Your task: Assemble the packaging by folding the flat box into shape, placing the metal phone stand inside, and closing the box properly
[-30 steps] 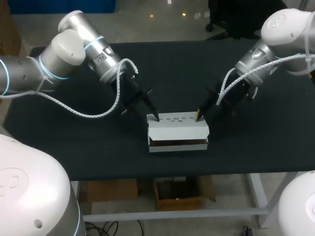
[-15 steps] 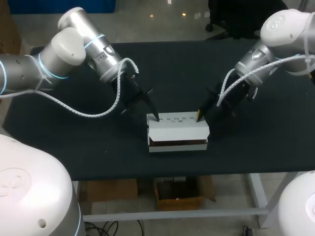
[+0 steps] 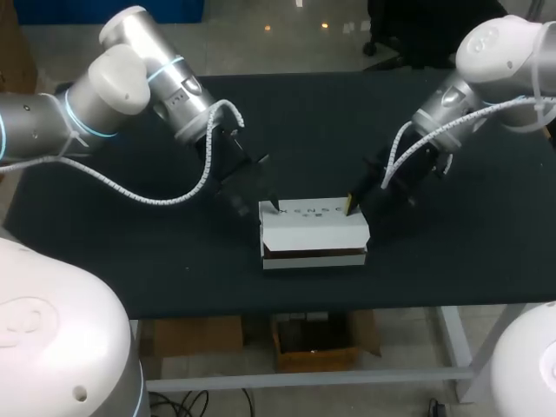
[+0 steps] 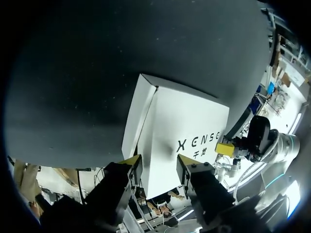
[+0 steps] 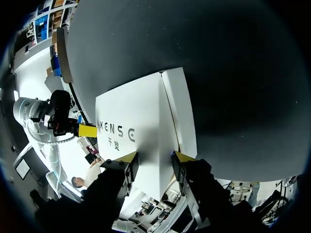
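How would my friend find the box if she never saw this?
Look at the big black table. Near the middle of its front edge sits the box, between the left claw and the right claw. It is the only white thing lying on it.

A robotics laboratory: the left arm (image 3: 104, 95) and the right arm (image 3: 499, 52), white-and-silver machines trailing coiled cables, lean over a black-topped table (image 3: 313, 113) on a pale metal frame.
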Controlling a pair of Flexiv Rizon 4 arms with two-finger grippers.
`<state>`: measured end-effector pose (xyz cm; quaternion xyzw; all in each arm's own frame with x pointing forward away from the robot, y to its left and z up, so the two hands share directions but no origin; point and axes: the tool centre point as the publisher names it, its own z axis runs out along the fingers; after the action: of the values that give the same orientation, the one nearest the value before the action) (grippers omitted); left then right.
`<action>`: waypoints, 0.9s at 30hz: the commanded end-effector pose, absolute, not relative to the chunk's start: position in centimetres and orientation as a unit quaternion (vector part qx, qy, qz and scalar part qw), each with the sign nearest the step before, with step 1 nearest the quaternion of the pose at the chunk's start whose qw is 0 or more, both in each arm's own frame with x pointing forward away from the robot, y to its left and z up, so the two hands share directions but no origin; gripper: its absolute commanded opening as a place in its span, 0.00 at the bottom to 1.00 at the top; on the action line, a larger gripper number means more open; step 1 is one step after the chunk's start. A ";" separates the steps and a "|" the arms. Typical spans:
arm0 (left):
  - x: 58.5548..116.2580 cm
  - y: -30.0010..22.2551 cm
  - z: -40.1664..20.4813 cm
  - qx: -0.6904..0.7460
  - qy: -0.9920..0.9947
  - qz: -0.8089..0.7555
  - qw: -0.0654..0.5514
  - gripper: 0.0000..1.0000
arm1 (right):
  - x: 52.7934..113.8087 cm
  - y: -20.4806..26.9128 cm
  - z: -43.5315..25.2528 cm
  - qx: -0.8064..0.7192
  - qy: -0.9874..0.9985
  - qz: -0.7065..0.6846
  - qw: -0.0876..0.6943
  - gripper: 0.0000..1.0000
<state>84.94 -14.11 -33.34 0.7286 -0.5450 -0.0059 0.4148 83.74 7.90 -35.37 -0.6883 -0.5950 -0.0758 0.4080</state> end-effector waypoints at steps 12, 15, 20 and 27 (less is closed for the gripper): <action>83.9 -12.8 -31.0 0.732 -0.565 0.043 0.378 0.86 | 84.8 8.1 -35.9 -0.683 -0.599 -0.070 0.413 0.46; 83.6 -12.9 -30.5 0.730 -0.575 0.050 0.367 0.98 | 85.0 8.1 -36.0 -0.683 -0.598 -0.070 0.413 0.46; 83.2 -13.1 -29.7 0.721 -0.598 0.066 0.344 1.00 | 85.2 8.1 -36.1 -0.683 -0.598 -0.069 0.414 0.45; 83.0 -13.6 -28.7 0.702 -0.630 0.079 0.324 1.00 | 85.4 8.0 -36.3 -0.684 -0.595 -0.071 0.416 0.45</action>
<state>83.36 -13.46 -29.30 0.6950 -0.6292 0.0705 0.3408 85.12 8.04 -36.09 -0.6864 -0.5949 -0.0723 0.4120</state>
